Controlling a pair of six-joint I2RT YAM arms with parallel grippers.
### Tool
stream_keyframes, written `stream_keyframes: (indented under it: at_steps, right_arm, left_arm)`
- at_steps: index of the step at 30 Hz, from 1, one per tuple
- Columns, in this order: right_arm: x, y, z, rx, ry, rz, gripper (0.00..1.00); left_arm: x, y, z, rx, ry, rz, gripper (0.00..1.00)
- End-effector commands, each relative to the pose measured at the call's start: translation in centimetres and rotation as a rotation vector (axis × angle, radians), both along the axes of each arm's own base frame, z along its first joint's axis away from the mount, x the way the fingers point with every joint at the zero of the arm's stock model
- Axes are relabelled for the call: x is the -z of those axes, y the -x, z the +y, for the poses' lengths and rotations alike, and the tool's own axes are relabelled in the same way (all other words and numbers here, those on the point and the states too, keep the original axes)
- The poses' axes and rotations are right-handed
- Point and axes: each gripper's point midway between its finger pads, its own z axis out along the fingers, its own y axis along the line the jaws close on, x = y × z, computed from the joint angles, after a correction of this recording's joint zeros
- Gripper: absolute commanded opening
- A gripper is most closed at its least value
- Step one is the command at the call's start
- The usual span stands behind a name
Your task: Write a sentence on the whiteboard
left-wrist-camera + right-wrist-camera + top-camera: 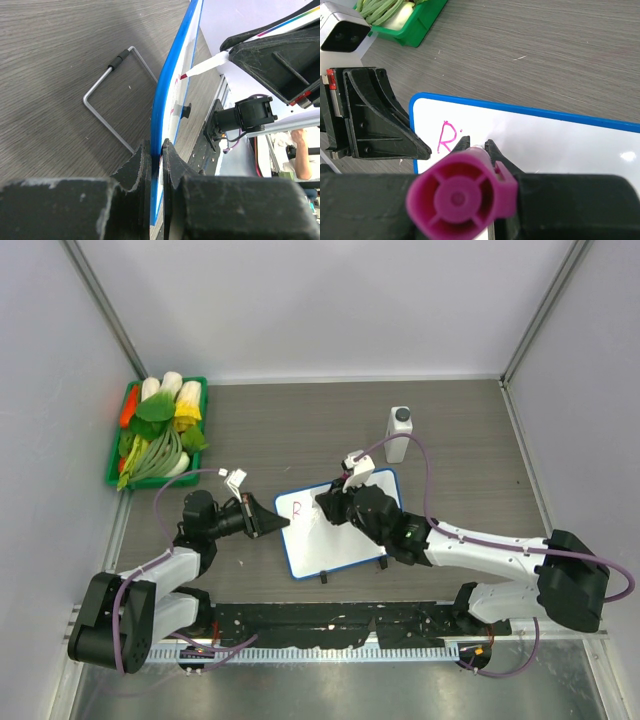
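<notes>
The whiteboard (340, 545) with a blue rim lies on the table's middle, tilted. A pink letter "R" (296, 507) and a small dot after it stand at its top left; they show clearly in the right wrist view (446, 137). My left gripper (272, 523) is shut on the board's left rim (172, 85). My right gripper (335, 508) is shut on a pink-capped marker (455, 197) and holds it over the board (560, 145), just right of the "R". The marker's pink tip (202, 67) touches the board's face.
A green tray (203, 385) of vegetables stands at the back left. A white bottle with a grey cap (399, 433) stands behind the board. A bent wire stand (107, 82) lies on the table under the board. Two black clip feet (324, 578) sit at the board's near edge.
</notes>
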Motion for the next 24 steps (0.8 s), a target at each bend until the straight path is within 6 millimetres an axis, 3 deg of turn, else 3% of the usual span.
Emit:
stream_keyframes:
  at_steps: [1,15,24]
  right_arm:
    - [-0.9,-0.5,0.5,0.003,-0.015,-0.021,0.01]
    - [1.6,0.5,-0.6,-0.007,0.04,0.032,0.01]
    - [1.6,0.6,-1.5,0.014,0.039,0.03,0.01]
  left_arm:
    - [0.2,-0.4,0.3,-0.021,-0.025,-0.047,0.0]
    - [0.1,-0.3,0.3,-0.017,-0.024,-0.051,0.0]
    - [0.1,-0.4,0.3,-0.022,-0.025,-0.05,0.0]
